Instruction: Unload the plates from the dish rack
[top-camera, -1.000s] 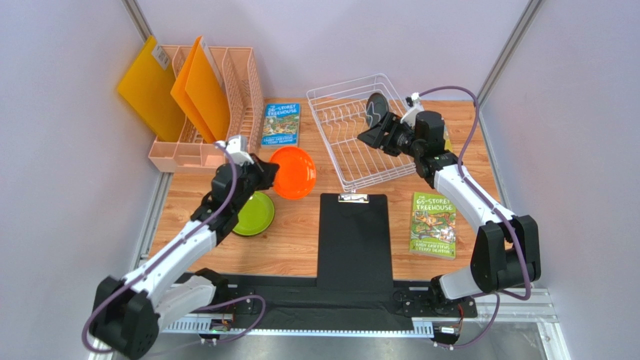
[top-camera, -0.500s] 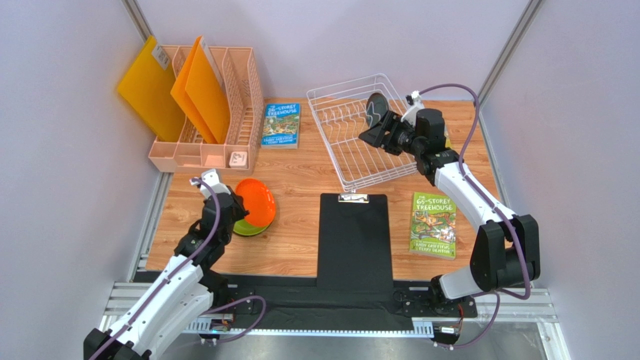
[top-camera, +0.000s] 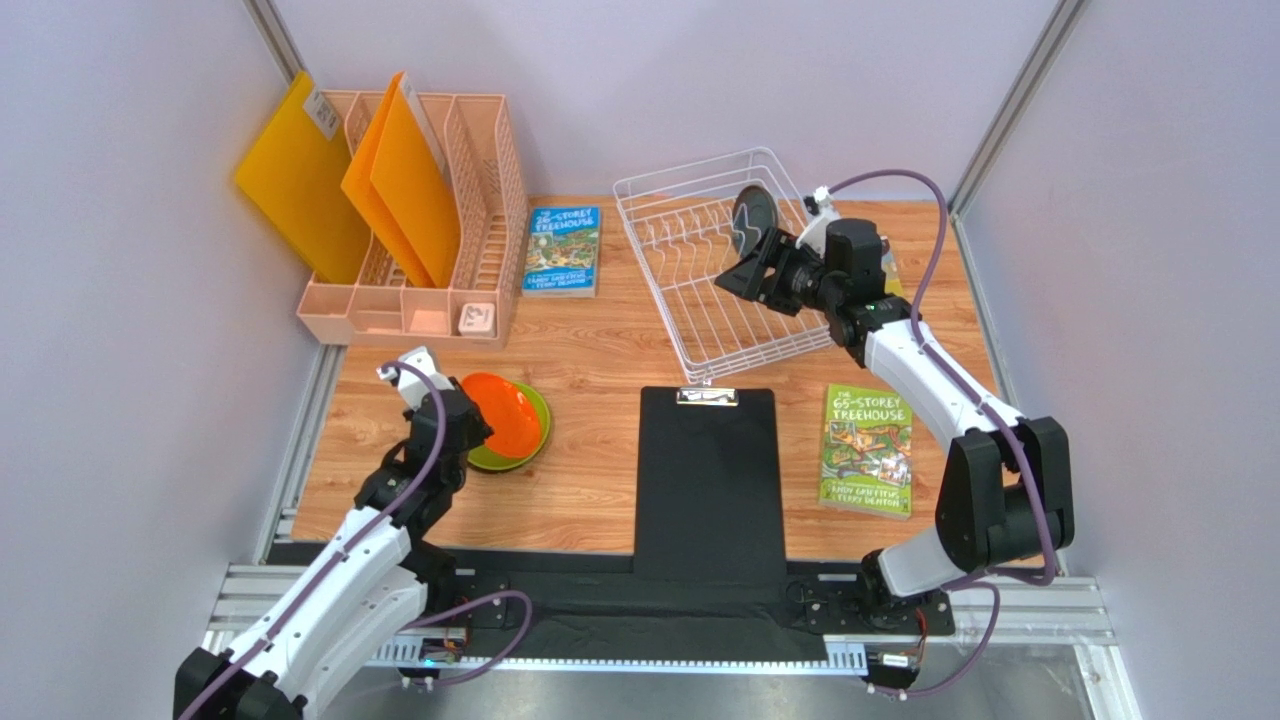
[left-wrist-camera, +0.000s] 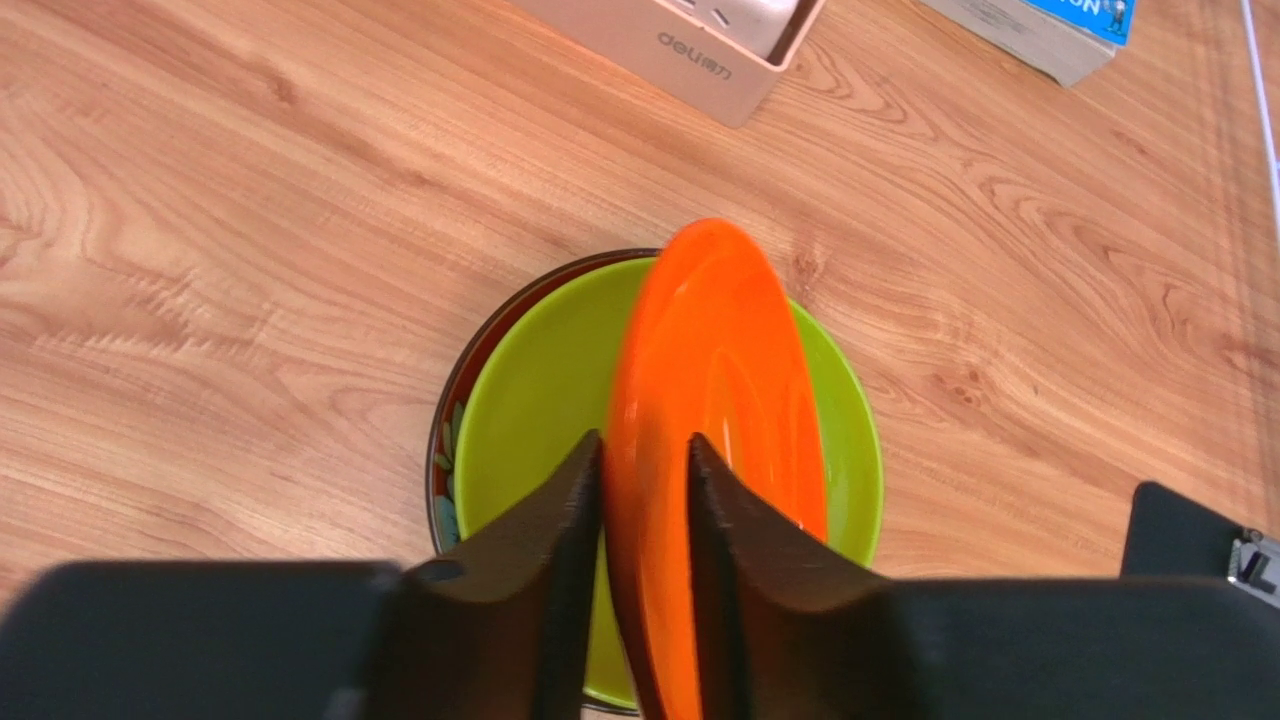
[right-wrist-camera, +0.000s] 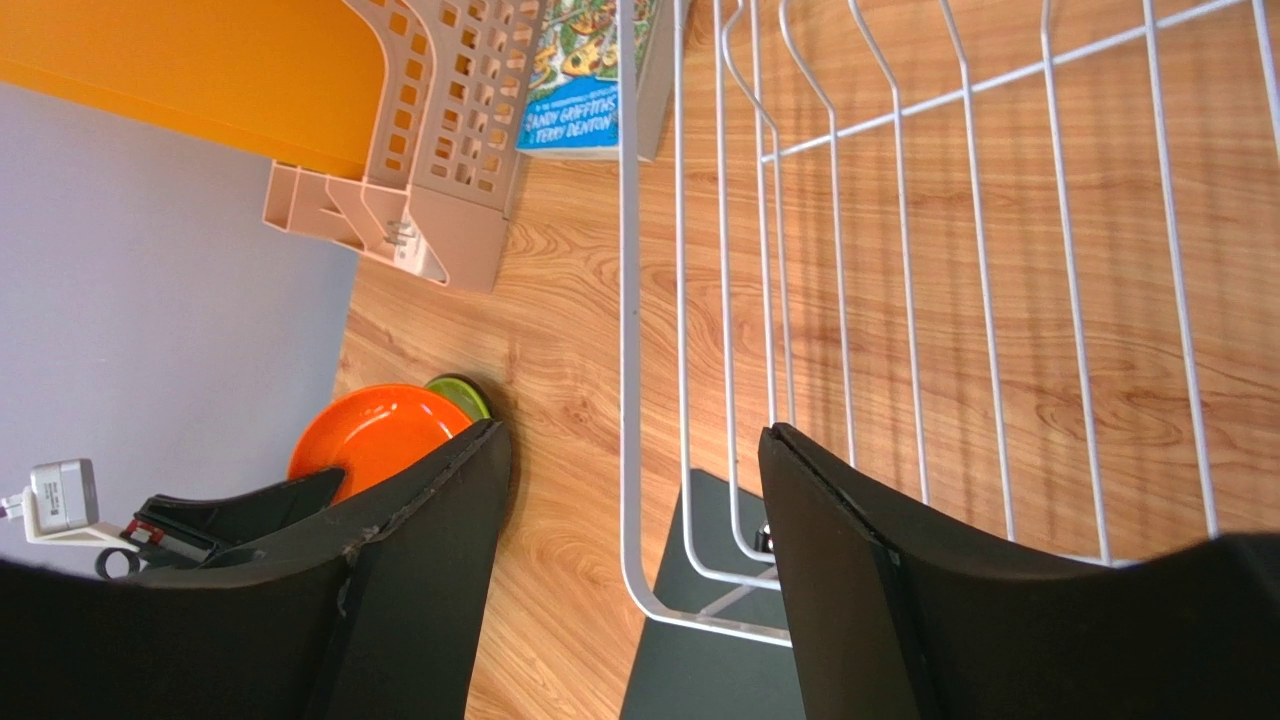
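Observation:
My left gripper (top-camera: 455, 405) is opening at the rim of the orange plate (top-camera: 504, 416). The plate leans tilted on the lime green plate (top-camera: 531, 440). In the left wrist view the gripper's fingers stand apart around the orange plate (left-wrist-camera: 721, 353) on the green plate (left-wrist-camera: 526, 413), which lies on the dark red floral plate (left-wrist-camera: 443, 465). The white wire dish rack (top-camera: 657, 294) stands at the back right with the dark grey-teal plate (top-camera: 747, 221) upright in it. My right gripper (top-camera: 754, 275) is open and empty just below that plate, over the rack (right-wrist-camera: 627, 300).
A peach mesh file holder (top-camera: 478, 180) with orange folders (top-camera: 409, 188) stands at the back left. A blue book (top-camera: 562, 248) lies beside it. A black clipboard (top-camera: 706, 480) lies at front centre. A green book (top-camera: 867, 447) lies at its right.
My left arm pulled back toward the near left with the orange plate and lowered it over the green plate. My right gripper has barely shifted at the rack.

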